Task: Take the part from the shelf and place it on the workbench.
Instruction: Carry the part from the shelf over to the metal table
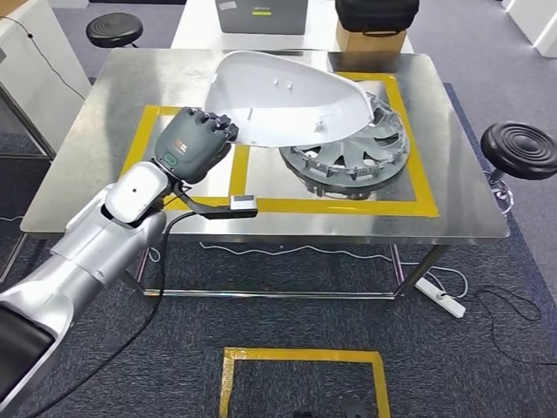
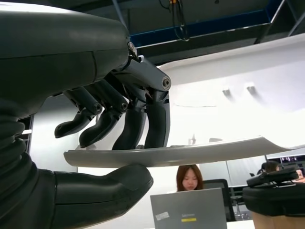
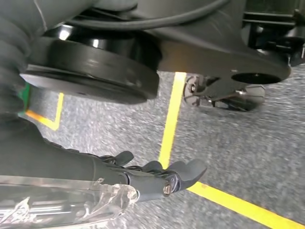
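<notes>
Gripping white part (image 1: 296,100) edge, left hand (image 1: 194,144), over workbench (image 1: 85,148)

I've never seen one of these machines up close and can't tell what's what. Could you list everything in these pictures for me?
Workbench: one, bare metal, centre, marked with yellow tape.
White part: one, curved shell, held above the workbench.
Wheel cover: one, silver-grey, on the workbench, partly under the part.
Stools: two, black, right of and behind the workbench.
Laptop: one, grey, on the table behind.
Cardboard box: one, brown, under a black case.
Power strip: one, white, on the carpet.
People: at least two, seated in the background.
Left robot hand: dark grey, grips the part's edge.
Right robot hand: dark, hangs over the carpet.
</notes>
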